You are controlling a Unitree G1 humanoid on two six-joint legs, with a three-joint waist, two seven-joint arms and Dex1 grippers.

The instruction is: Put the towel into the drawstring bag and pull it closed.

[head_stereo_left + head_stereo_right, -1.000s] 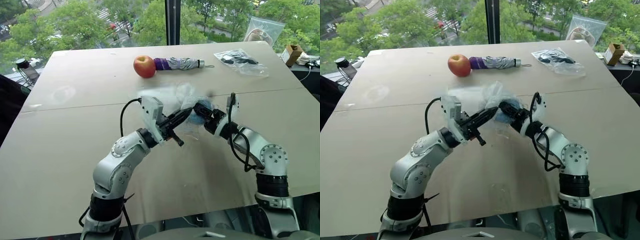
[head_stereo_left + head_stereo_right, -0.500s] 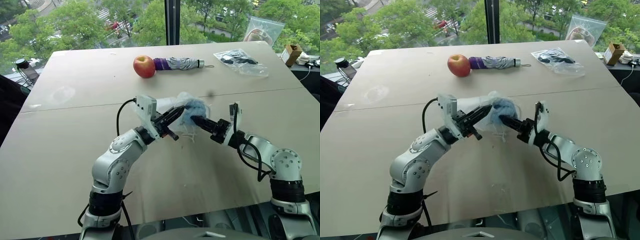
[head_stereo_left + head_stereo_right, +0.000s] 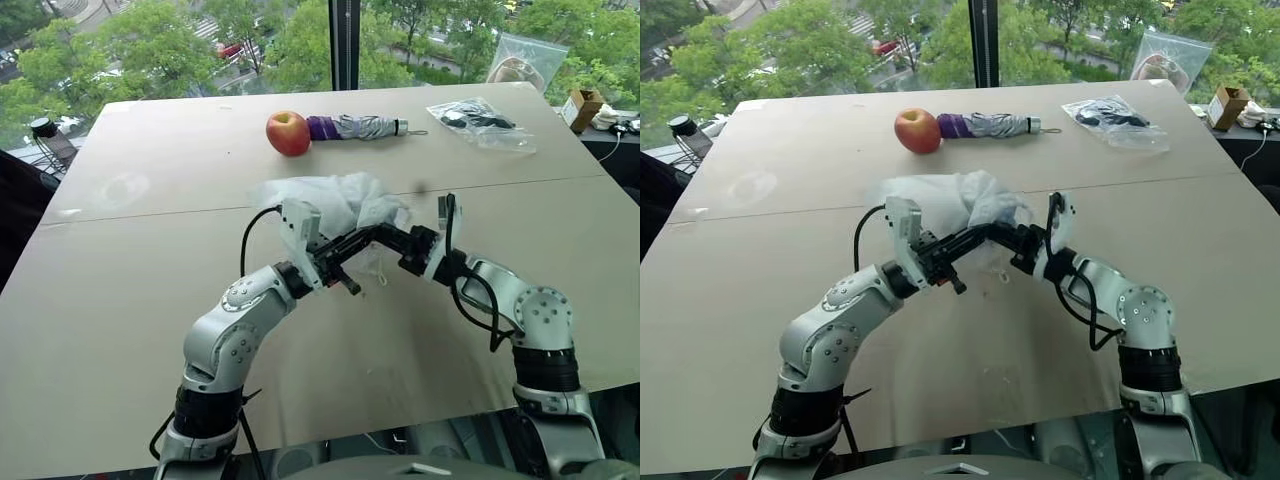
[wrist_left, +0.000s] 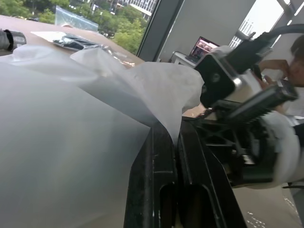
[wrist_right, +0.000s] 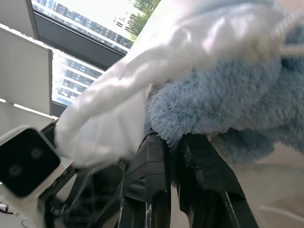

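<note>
The drawstring bag point(image 3: 325, 196) is a crumpled translucent white pouch held up over the middle of the table. My left gripper point(image 3: 366, 237) is shut on a fold of the drawstring bag point(image 4: 71, 118), with the fabric pinched between its black fingers point(image 4: 153, 156). The light-blue fluffy towel point(image 5: 223, 109) sits inside the bag's mouth, under white fabric point(image 5: 142, 71). My right gripper point(image 3: 392, 238) comes in from the right with its fingers shut. Its tips point(image 5: 173, 140) press into the towel, and what lies between them is hidden. The two grippers nearly touch.
A red apple point(image 3: 289, 132) and a folded purple-and-grey umbrella point(image 3: 360, 126) lie at the far side of the table point(image 3: 120, 300). A clear plastic bag with dark items point(image 3: 480, 120) lies far right, and a small box point(image 3: 585, 105) stands beyond the edge.
My right gripper moved left, back to the bag's mouth, and went from open to shut. The blue towel that showed at the mouth is now covered by bag fabric. The left gripper kept its hold.
</note>
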